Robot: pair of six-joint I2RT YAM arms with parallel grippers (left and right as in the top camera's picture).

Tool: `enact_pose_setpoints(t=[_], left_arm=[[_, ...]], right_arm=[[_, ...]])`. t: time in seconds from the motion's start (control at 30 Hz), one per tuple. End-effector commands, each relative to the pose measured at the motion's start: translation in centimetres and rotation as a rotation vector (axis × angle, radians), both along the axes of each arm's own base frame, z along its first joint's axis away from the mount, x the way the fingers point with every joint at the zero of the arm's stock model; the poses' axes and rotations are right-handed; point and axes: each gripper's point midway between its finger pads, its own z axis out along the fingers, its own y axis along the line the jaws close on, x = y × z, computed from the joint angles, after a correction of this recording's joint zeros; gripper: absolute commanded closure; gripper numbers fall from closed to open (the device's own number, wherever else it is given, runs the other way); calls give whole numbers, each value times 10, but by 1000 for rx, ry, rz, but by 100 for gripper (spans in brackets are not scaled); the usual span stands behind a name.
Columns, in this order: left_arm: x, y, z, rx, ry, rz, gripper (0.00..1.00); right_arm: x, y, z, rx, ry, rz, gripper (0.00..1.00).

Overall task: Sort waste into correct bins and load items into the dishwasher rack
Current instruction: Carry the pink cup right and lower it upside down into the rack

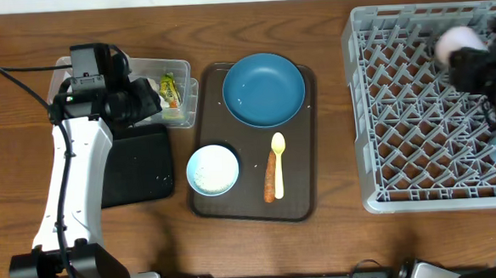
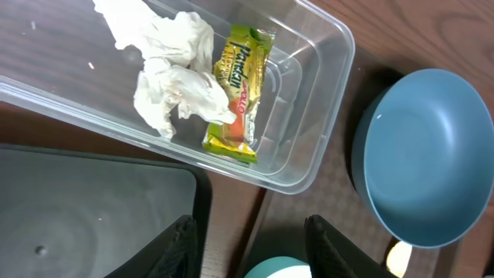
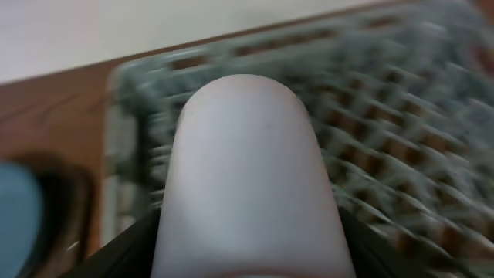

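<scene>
The large square grey plastic dishwasher rack [image 1: 401, 131] stands just right of the flat brown tray [image 1: 303, 174]. Left of the tray sits the clear plastic tub [image 2: 312, 85]. The left gripper [image 2: 255, 247] hovers over the tub's tray-side end, fingers apart with nothing between them. Well right of the tray, over the rack's far half, the right gripper [image 3: 247, 259] is clamped on a pale pink cup [image 3: 247, 154]. That view is blurred, so I cannot tell the cup's tilt, but the lattice lies directly beneath it. Smallest is the short orange carrot piece [image 1: 271, 182], on the tray's near right part beside a spoon, its long axis running near-to-far. It lies to the empty left gripper's right and nearer the robot, so I judge the left arm closer to it.
</scene>
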Motion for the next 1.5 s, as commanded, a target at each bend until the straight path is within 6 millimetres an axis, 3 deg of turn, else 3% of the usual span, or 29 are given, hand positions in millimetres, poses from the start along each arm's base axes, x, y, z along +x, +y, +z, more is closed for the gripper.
enact_pose_setpoints(t=[0.0, 0.27, 0.47, 0.87, 1.23, 1.33, 1.43, 1.47], left_arm=[[-1, 5, 2, 22, -1, 2, 52], [-1, 4, 2, 22, -1, 2, 52], [-1, 4, 2, 22, -2, 2, 52], [-1, 4, 2, 22, -1, 2, 52], [-1, 4, 2, 22, -1, 1, 52], [-1, 4, 2, 22, 0, 1, 52], [-2, 4, 2, 22, 4, 1, 52], [-2, 4, 1, 22, 4, 1, 52]], right_arm=[[-14, -44, 12, -8, -17, -187, 87], [-62, -131, 5, -68, 30, -493, 93], [-88, -169, -10, -80, 87, -622, 96], [-88, -192, -75, 7, 225, -667, 99], [-67, -188, -116, 113, 251, -601, 96], [-65, -189, -131, 135, 275, -602, 87], [-57, -186, -138, 165, 265, -573, 43], [-52, -184, -136, 176, 240, -553, 23]])
